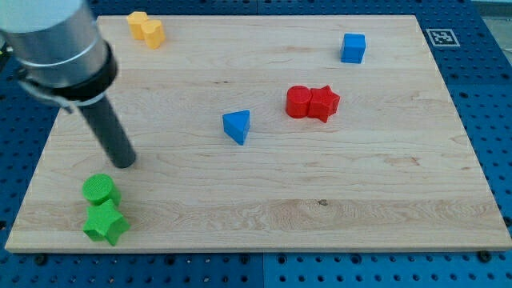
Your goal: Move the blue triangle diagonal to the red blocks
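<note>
The blue triangle [237, 126] lies mid-worktop [376, 200], near the red cylinder [298, 102] and red star [324, 102], at their eight o'clock. My tip [124, 162], a bare rod with nothing to spread or pinch, stands well apart at the triangle's eight o'clock. The triangle is best approached squarely, so that only a short nudge is given.

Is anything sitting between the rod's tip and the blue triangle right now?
Nothing visible. My tip is toward the view's left of the blue triangle, with only bare board between them. The green blocks lie below that path.
</note>
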